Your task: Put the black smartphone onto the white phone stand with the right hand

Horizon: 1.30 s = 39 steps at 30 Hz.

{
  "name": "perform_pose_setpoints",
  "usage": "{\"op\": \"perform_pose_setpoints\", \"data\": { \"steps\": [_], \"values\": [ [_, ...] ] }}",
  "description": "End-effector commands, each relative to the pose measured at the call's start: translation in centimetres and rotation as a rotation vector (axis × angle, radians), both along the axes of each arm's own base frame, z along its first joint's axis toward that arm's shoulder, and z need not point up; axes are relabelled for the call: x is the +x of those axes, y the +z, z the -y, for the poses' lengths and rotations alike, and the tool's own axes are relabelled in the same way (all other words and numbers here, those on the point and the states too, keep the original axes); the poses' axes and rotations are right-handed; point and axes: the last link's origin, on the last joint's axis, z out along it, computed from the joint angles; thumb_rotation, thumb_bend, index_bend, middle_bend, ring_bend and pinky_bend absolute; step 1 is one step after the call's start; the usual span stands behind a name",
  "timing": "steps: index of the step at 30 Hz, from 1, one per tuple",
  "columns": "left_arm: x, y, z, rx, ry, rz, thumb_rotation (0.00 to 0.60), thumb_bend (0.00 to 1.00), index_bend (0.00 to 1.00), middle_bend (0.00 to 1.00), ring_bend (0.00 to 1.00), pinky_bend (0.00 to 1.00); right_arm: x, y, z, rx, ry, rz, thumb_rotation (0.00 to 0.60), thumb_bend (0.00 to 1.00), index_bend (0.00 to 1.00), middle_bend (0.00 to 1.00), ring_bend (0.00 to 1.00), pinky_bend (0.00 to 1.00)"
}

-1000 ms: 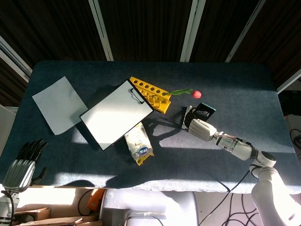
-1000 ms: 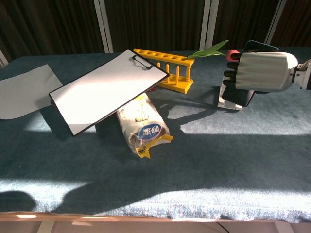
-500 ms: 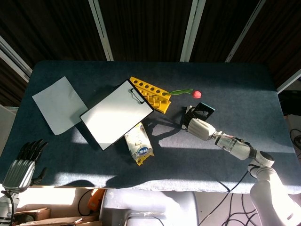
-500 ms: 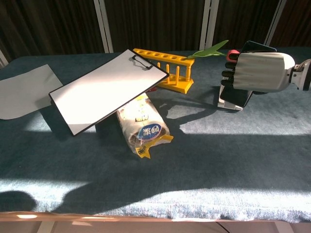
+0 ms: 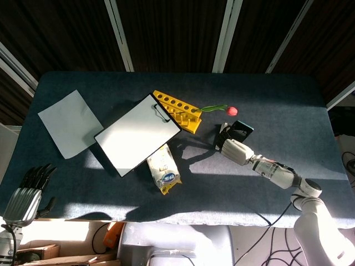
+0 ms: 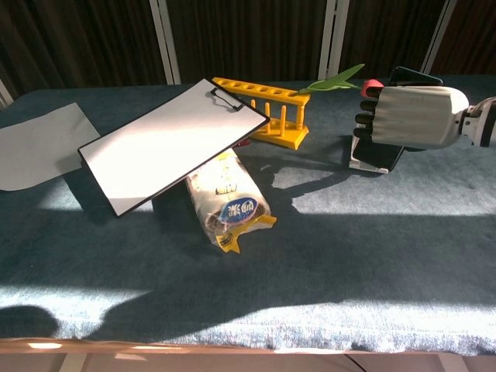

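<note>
My right hand (image 6: 415,116) wraps its dark fingers (image 6: 368,118) around the black smartphone (image 5: 241,129), holding it tilted against the white phone stand (image 6: 361,162) so its lower edge can seat, just right of the yellow rack (image 6: 267,105).

**Hard sunlight, deep shadows**

Strong low sunlight falls across the table (image 6: 325,256) in broad bands, leaving the stretches between them in dark shadow. The white board (image 6: 170,143) and the sheet of paper (image 5: 69,123) glare almost blank in the sun. Long, sharp-edged shadows stretch toward the left. The background beyond the table is nearly black. Both views are in focus; the head view bends slightly at its edges.
</note>
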Motion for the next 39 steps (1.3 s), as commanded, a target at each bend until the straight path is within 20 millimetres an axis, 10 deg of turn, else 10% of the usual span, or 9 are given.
{"op": "perform_pose_setpoints", "data": {
  "steps": [1, 21, 39],
  "values": [
    [0.00, 0.01, 0.00, 0.001, 0.000, 0.000, 0.600, 0.37, 0.00, 0.00, 0.00, 0.03, -0.09, -0.04, 0.03, -0.009, -0.007, 0.001, 0.600, 0.40, 0.30, 0.51, 0.51, 0.47],
    [-0.01, -0.02, -0.03, -0.001, 0.002, -0.001, 0.600, 0.37, 0.00, 0.00, 0.00, 0.03, 0.24, -0.29, 0.62, -0.043, -0.044, 0.020, 0.600, 0.40, 0.02, 0.38, 0.39, 0.39],
    [-0.06, 0.07, -0.02, 0.001, 0.004, 0.001, 0.600, 0.37, 0.00, 0.00, 0.00, 0.03, 0.42, -0.84, 0.60, -0.034, -0.049, 0.011, 0.600, 0.40, 0.00, 0.31, 0.32, 0.33]
  ]
}}
